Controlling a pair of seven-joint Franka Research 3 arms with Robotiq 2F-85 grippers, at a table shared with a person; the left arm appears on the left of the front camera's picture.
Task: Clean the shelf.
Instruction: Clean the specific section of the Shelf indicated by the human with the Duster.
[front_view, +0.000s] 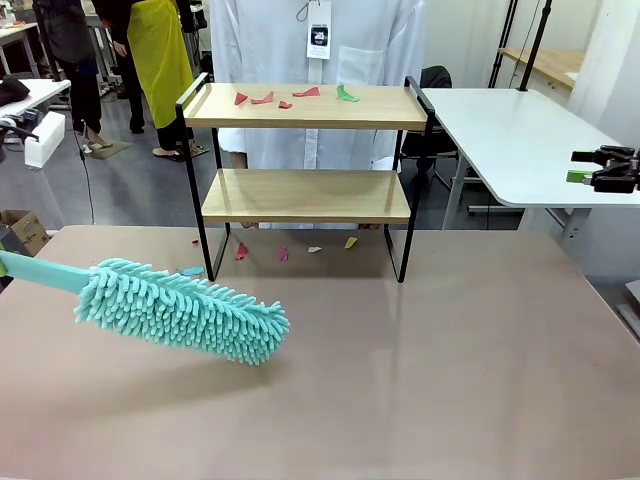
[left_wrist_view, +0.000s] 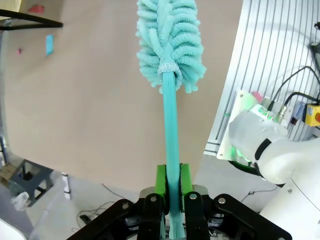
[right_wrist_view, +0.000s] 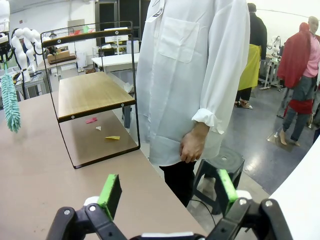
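Front view: the shelf (front_view: 385, 112) is standing at the far middle of the table (front_view: 450, 360), just in front of a person (front_view: 270, 50) in a white shirt. Coloured scraps (front_view: 290, 98) are lying on its top board, the lower board (front_view: 305, 195) is looking bare, and more bits are lying on the table beneath it. With a thin black frame and two light boards, it is probably going to handle as stiff but light, so a hard sweep is likely to slide or tip it; an end rail or an upright is looking like the place to steady it. The duster (front_view: 180, 312) is hanging low over the near left of the table, head slanting down to the right, well apart from the shelf. The right end effector (front_view: 605, 170) is hovering at the far right, well above the table.

Left wrist view: the left end effector (left_wrist_view: 172, 181) is clamping its green pads tight on the duster's teal handle (left_wrist_view: 170, 125) near its end, the arm held high with the fluffy head pointing ahead. That head is looking soft enough to bend over the rails.

Right wrist view: the right end effector (right_wrist_view: 169, 192) is standing wide open and holding nothing, looking past the table's edge toward the shelf's end and the person's hand (right_wrist_view: 192, 145)
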